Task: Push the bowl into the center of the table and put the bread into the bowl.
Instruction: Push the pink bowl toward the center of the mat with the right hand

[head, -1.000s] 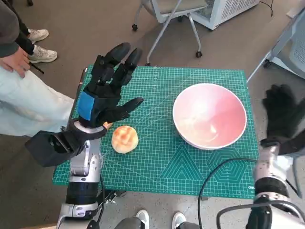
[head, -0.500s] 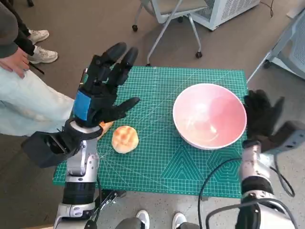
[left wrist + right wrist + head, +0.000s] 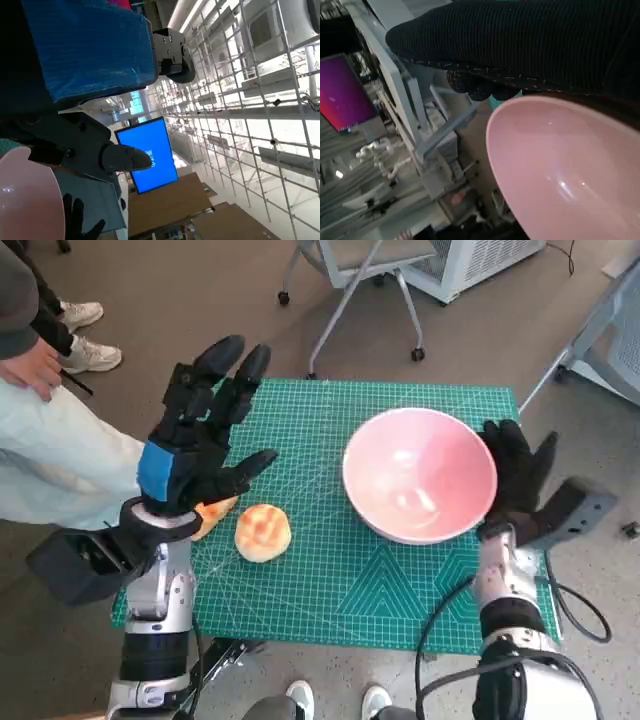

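A wide pink bowl [image 3: 420, 475] stands on the right half of the green cutting mat [image 3: 330, 580]. My gloved right hand [image 3: 515, 480] lies flat against the bowl's right rim, fingers apart and holding nothing. The right wrist view shows the bowl [image 3: 565, 175] close under the glove [image 3: 520, 45]. A round golden bread roll [image 3: 262, 531] lies on the mat's left part. My left hand [image 3: 200, 435] hovers above the mat's left edge, fingers spread and empty, just left of the roll. In the left wrist view the bowl's edge [image 3: 27, 195] shows below the blue-taped hand [image 3: 85, 55].
An orange object [image 3: 212, 512] lies partly hidden under my left hand. A person's legs and shoes [image 3: 85, 335] are at the far left. A wheeled chair base [image 3: 345, 300] stands beyond the table, and a cable [image 3: 445, 625] loops near my right forearm.
My right hand has swung in from beyond the table's right edge to the bowl's rim, and the bowl has slid left. My left hand has drifted slightly left.
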Action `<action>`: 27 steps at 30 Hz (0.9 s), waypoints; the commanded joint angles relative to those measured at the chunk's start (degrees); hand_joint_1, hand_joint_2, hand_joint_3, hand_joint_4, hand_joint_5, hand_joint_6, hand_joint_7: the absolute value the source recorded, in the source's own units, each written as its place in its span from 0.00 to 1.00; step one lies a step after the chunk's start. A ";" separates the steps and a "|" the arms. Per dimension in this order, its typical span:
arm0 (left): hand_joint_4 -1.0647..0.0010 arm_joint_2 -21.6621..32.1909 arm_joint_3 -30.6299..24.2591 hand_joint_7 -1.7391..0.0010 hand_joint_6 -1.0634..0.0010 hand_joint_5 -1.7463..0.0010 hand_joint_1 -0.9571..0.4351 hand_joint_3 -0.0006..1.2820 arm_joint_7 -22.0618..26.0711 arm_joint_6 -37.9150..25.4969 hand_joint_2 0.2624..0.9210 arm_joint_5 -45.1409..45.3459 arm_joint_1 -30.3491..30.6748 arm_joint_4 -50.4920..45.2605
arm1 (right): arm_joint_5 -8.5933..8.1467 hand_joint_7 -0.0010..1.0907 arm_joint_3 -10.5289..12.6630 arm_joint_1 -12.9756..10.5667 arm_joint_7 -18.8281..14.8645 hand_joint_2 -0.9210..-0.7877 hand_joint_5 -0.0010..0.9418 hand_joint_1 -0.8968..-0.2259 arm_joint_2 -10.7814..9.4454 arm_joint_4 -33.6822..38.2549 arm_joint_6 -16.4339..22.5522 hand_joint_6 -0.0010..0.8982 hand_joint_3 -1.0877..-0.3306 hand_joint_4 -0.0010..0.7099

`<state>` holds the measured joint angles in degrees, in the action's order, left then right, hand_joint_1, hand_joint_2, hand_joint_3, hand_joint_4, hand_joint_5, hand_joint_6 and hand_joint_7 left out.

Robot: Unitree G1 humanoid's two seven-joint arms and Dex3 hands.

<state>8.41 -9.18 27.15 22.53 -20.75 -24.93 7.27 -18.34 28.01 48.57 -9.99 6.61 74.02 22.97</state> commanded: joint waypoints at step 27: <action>0.77 0.79 -0.83 0.67 1.00 1.00 0.53 0.18 -1.49 -2.21 1.00 -1.43 4.00 -4.49 | -0.05 0.19 0.70 3.88 -0.76 0.00 0.00 0.47 -5.58 1.72 -4.76 0.20 0.35 0.18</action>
<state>9.17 -9.84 25.80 20.68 -21.49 -21.52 3.57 -18.27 28.45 52.87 -10.47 1.67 74.67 19.39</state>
